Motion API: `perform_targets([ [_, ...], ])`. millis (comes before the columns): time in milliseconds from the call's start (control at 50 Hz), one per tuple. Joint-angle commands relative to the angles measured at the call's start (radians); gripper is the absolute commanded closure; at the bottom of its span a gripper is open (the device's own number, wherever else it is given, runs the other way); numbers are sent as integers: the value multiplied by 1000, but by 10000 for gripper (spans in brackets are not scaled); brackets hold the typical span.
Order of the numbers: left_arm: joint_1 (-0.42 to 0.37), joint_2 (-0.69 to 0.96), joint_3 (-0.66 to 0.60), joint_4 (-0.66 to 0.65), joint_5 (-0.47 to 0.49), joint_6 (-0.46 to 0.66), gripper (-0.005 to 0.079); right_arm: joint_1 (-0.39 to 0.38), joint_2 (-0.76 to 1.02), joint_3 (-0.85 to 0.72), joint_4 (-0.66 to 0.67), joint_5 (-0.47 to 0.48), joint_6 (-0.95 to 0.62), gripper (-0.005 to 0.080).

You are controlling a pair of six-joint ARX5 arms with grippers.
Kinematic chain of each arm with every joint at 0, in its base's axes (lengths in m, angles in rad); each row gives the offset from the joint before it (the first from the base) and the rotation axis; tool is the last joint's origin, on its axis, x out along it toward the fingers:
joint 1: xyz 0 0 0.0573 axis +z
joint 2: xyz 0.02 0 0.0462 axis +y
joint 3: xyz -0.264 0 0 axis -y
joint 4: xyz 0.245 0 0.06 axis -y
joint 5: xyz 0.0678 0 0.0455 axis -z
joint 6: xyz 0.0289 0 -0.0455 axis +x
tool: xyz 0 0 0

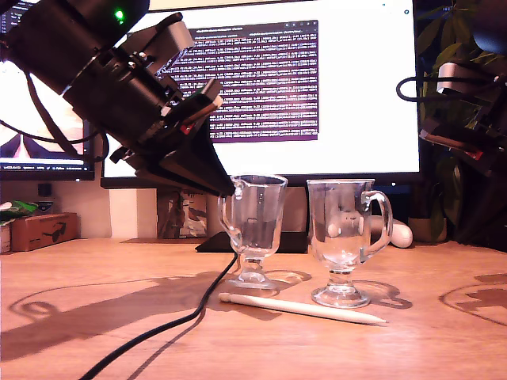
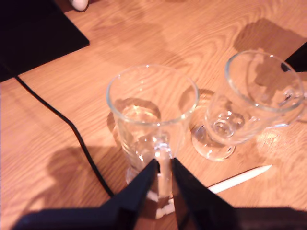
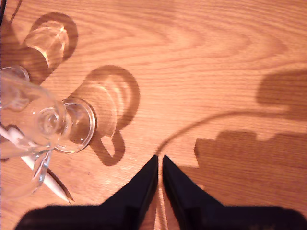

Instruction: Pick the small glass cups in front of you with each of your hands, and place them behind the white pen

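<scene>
My first gripper (image 2: 163, 165) is pinched on the loop handle of the nearer glass cup (image 2: 151, 112) — rigid, slick, fragile, top-heavy on its stem, so the handle is the hold. White pen (image 2: 240, 178) lies just beside its foot; black cable (image 2: 72, 129) runs alongside. Second cup (image 2: 261, 93) stands beyond. My second gripper (image 3: 159, 167) — clenched, empty, over bare table (image 3: 216, 48).

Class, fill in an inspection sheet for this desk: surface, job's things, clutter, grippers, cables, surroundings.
Surface: wooden desk, strong shadows.
Job's things: two glass cups, first cup and second cup, upright behind the white pen.
Clutter: cardboard box at the exterior view's left.
Grippers: my first gripper closed on the first cup's handle; my second gripper shut, empty, above bare desk.
Cables: black cable across the desk.
Surroundings: monitor showing text; plant.
</scene>
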Motion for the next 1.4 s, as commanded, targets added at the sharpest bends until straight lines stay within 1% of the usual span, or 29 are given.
perform_targets([
  [0,-4,23,2,13,10,-4,767,-1,0,7,4,-1,0,763],
  [400,-29,87,2,51,20,-13,767,-1,0,7,-5,-1,1,763],
  [760,-30,87,2,61,21,-12,767,-1,0,7,-3,-1,1,763],
  [900,-34,87,2,61,39,-13,767,-1,0,7,-2,-1,1,763],
  [1380,-37,71,16,62,35,-11,767,-1,0,7,16,-1,1,763],
])
